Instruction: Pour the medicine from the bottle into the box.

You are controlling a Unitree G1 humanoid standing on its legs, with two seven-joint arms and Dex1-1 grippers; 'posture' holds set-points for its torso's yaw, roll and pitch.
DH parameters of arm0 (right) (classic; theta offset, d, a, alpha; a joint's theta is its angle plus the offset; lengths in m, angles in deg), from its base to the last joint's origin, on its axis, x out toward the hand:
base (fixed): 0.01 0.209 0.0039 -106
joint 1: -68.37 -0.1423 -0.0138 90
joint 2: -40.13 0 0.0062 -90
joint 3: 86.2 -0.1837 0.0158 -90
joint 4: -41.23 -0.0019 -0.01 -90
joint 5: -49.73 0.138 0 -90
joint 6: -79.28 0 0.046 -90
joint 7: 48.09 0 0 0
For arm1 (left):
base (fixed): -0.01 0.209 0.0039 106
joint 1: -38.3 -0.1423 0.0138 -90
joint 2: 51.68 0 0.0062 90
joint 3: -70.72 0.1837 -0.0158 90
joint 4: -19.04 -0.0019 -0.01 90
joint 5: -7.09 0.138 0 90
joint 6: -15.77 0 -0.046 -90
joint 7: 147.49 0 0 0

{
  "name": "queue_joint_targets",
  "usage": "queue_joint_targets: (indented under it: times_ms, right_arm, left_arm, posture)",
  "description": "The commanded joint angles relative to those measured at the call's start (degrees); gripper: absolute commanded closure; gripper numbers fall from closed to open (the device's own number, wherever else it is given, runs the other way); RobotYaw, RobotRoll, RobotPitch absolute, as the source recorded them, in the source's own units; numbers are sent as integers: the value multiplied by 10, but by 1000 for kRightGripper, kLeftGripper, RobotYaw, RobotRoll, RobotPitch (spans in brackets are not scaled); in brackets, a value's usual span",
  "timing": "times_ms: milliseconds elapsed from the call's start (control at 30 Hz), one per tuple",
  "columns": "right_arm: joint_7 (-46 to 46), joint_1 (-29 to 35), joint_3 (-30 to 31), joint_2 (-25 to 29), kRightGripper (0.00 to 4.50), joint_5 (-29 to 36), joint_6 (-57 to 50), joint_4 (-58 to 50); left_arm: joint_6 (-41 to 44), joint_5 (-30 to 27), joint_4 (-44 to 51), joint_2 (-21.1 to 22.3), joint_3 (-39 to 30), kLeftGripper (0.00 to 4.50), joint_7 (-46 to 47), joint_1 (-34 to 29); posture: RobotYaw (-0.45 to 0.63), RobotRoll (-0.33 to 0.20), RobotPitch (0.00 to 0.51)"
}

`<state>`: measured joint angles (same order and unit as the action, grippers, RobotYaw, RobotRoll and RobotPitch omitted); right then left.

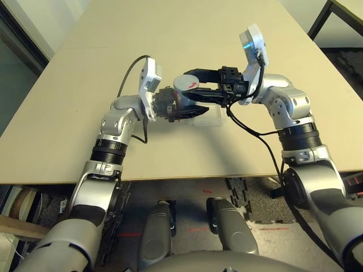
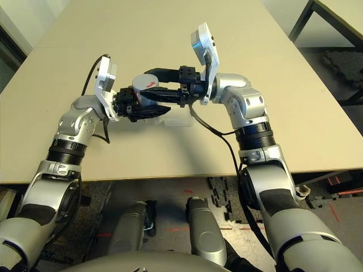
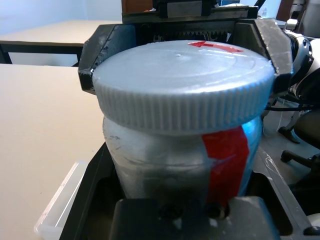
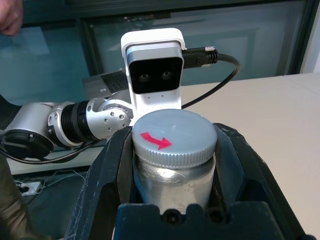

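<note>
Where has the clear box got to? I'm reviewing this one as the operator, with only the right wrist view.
Observer: In the left eye view, the box sits on the tabletop, partly hidden behind a finger of the right hand.
Operator: Does the bottle carry any marking on its side? I get bare silver under the cap.
Observer: Yes, the left wrist view shows a red stripe running down the body of the bottle.
Operator: And what has hold of it lower down?
Observer: The left hand; that same view shows its two fingers on either side of the body.
</note>
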<state>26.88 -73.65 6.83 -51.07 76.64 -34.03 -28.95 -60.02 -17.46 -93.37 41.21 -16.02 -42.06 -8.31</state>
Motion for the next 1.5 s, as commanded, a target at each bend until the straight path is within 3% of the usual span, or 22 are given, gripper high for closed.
queue_joint_targets:
  times_ms: [33, 167, 800, 1067, 1500]
  right_arm:
    - [61, -28, 20, -37, 1183, 34, 9, -4]
    - [46, -25, 9, -26, 4, 7, 31, 40]
    - [29, -6, -5, 24, 0, 9, 27, 38]
    - [9, -1, 2, 12, 0, 6, 24, 19]
    - [-27, -32, 10, -17, 0, -44, 88, 96]
  left_arm:
    - [14, 19, -19, 1, 4, 1653, 32, -6]
    - [13, 20, -18, 1, 6, 1653, 32, -7]
    - [-51, 43, -79, -4, 0, 1653, 46, 11]
    - [-69, 51, -97, -17, 5, 1653, 41, 20]
    - [-51, 48, -53, -16, 12, 1653, 34, 1]
  posture:
    - [-176, 0, 147]
    - [-179, 0, 145]
    - [-189, 0, 133]
    - [-210, 0, 130]
    - [-185, 0, 133]
